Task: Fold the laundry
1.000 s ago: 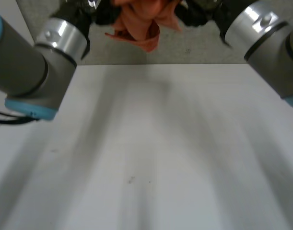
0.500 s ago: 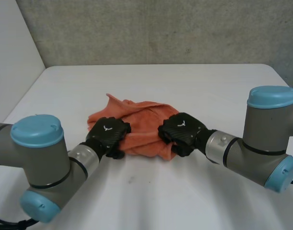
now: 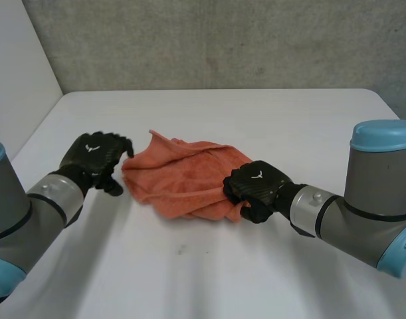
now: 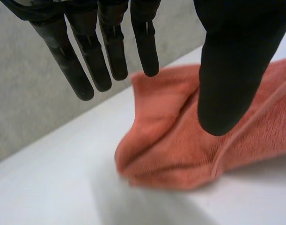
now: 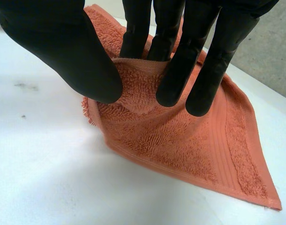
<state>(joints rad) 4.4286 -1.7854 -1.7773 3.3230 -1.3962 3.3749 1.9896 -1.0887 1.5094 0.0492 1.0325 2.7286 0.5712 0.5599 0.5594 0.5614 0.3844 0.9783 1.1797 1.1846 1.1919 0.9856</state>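
at table (image 3: 289, 119) centre, pinches near right edge of crumpled orange towel (image 3: 183, 176) in right hand (image 3: 256, 189); holds left hand (image 3: 96, 156) released, uncurled, just off towel's left end, cloth lying rightward.

A white table (image 3: 289, 126) spans the head view, its far edge across the upper third of the frame. A crumpled orange towel (image 3: 183, 176) lies on it just left of centre, one corner raised at upper left. A dark speck (image 3: 181, 250) sits at lower centre.
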